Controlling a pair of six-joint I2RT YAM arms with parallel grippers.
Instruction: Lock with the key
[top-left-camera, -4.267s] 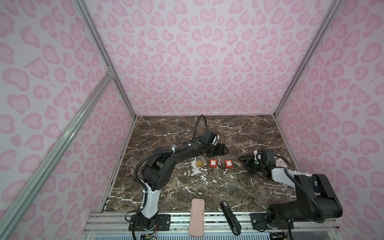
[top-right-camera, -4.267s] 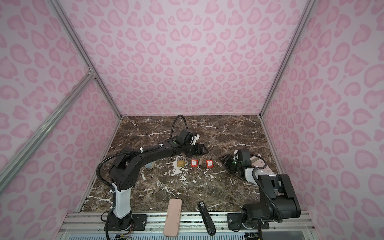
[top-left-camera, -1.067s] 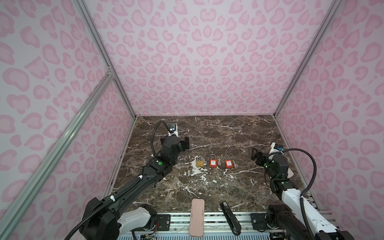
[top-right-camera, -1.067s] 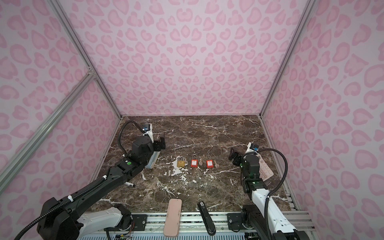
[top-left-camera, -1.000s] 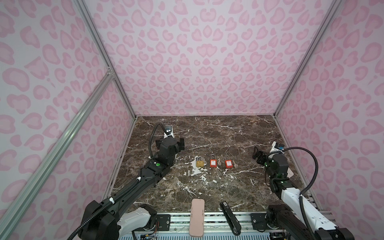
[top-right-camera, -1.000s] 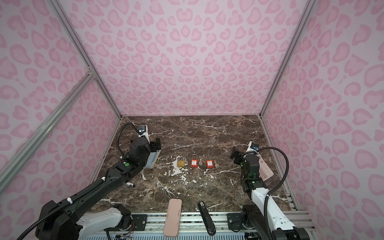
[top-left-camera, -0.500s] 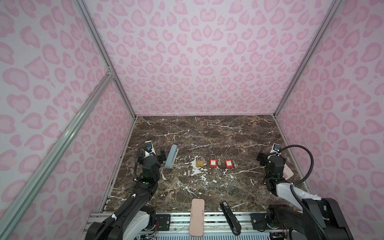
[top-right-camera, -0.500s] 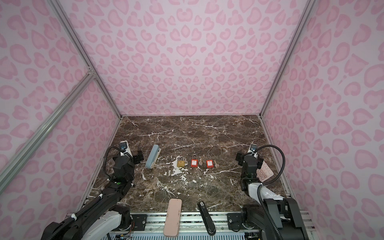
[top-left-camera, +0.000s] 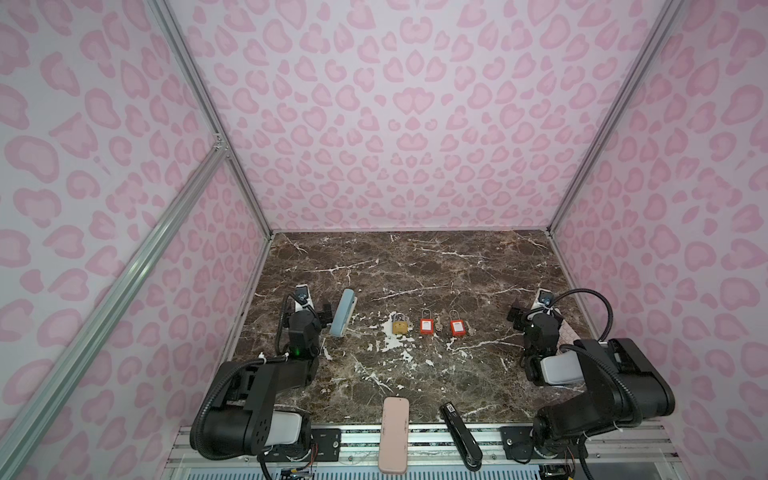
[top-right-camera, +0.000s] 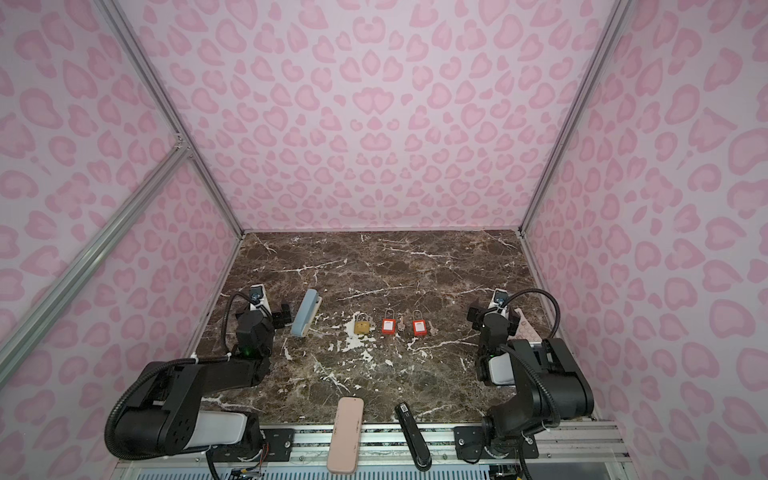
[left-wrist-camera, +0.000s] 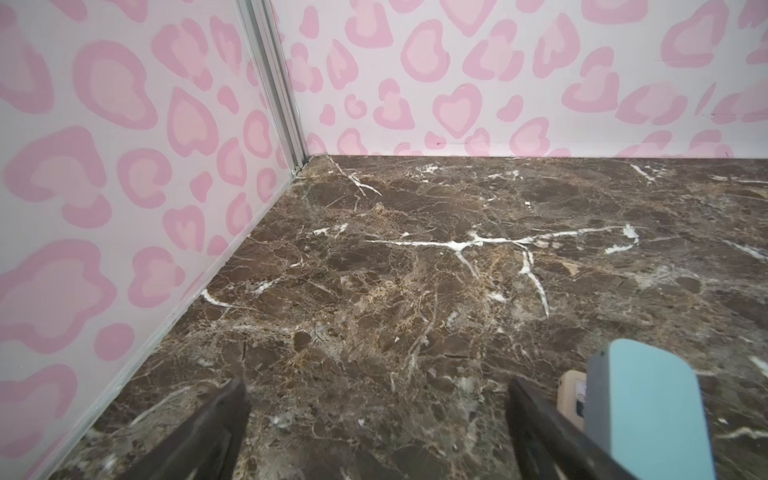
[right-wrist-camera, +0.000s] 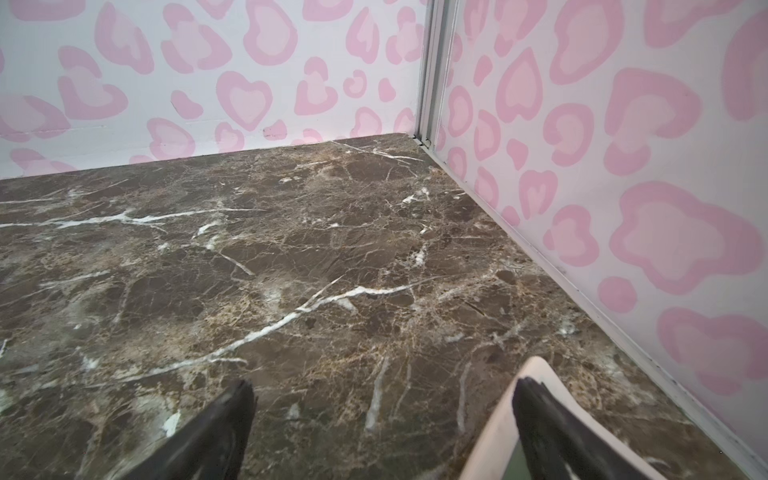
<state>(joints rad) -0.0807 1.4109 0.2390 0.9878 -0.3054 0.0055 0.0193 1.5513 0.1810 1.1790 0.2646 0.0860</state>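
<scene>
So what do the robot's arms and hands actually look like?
The left arm and right arm are chunky black jointed segments, each with a pale grey section and a ribbed black cable. A green light glows on the left one. The left hand and right hand each have two dark flat fingers below a small white camera.

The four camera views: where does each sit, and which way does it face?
Both top views: high at the front, looking down toward the back wall; left hand, right hand, three padlocks.
Left wrist: low behind the open left hand, facing the back left corner; blue case alongside.
Right wrist: low behind the open right hand, facing the back right corner; pink pad alongside.
Shared: the blue case, in top and left wrist views.
</scene>
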